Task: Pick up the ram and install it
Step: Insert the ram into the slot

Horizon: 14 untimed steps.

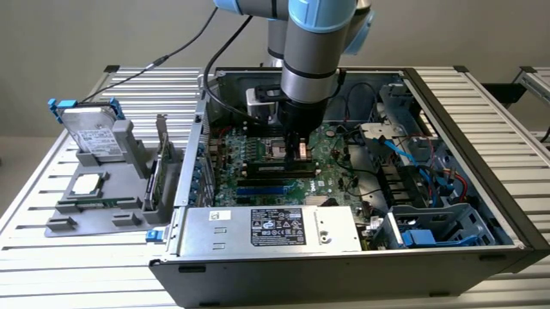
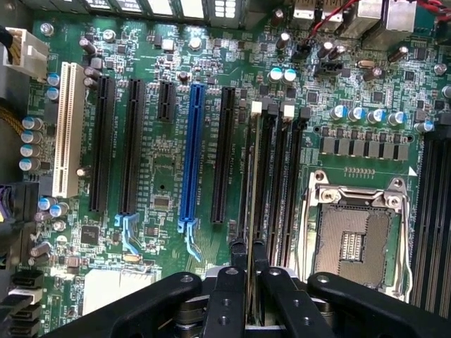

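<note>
The ram (image 2: 249, 169) shows edge-on in the wrist view as a thin dark strip running along the black memory slots (image 2: 282, 183) beside the CPU socket. My gripper (image 2: 248, 282) is shut on it, one black finger (image 2: 235, 271) on each side. In the exterior view the gripper (image 1: 298, 153) reaches straight down into the open computer case, and the ram (image 1: 270, 168) lies lengthwise at the slots on the green motherboard (image 1: 335, 161). Whether it is pressed fully into a slot I cannot tell.
The empty CPU socket (image 2: 352, 246) sits close beside the slots. Blue (image 2: 192, 155), black and white (image 2: 67, 134) expansion slots lie further off. The power supply (image 1: 275, 228), blue cables (image 1: 413, 161) and case walls (image 1: 481, 161) hem the board in. A grey fixture (image 1: 94, 206) with a hard drive (image 1: 94, 135) and an upright card (image 1: 161, 161) stands at the exterior view's left.
</note>
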### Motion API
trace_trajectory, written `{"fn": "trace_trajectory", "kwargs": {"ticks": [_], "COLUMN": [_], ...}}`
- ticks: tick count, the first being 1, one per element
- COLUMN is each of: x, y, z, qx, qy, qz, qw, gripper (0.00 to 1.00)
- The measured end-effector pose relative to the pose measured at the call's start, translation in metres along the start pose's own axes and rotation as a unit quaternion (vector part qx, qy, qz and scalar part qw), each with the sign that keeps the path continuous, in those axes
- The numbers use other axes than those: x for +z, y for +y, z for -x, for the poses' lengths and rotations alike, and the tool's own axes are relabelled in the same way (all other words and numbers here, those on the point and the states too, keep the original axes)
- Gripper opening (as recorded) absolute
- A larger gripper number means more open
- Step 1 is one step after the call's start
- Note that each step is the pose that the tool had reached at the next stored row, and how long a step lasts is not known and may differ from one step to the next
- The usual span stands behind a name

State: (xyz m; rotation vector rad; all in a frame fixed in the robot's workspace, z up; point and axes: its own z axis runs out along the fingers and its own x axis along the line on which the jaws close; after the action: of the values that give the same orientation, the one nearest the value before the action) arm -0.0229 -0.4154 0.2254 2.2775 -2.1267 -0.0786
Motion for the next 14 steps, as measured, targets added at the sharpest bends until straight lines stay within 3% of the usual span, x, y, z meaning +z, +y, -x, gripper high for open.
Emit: {"fn": "trace_trajectory", "kwargs": {"ticks": [14], "x": [0.0001], "y": [0.0001], "z": [0.0000], "qx": [0.004], "qy": [-0.0002], "qz": [0.0001], "qw": [1.0000], "gripper": [0.13]}}
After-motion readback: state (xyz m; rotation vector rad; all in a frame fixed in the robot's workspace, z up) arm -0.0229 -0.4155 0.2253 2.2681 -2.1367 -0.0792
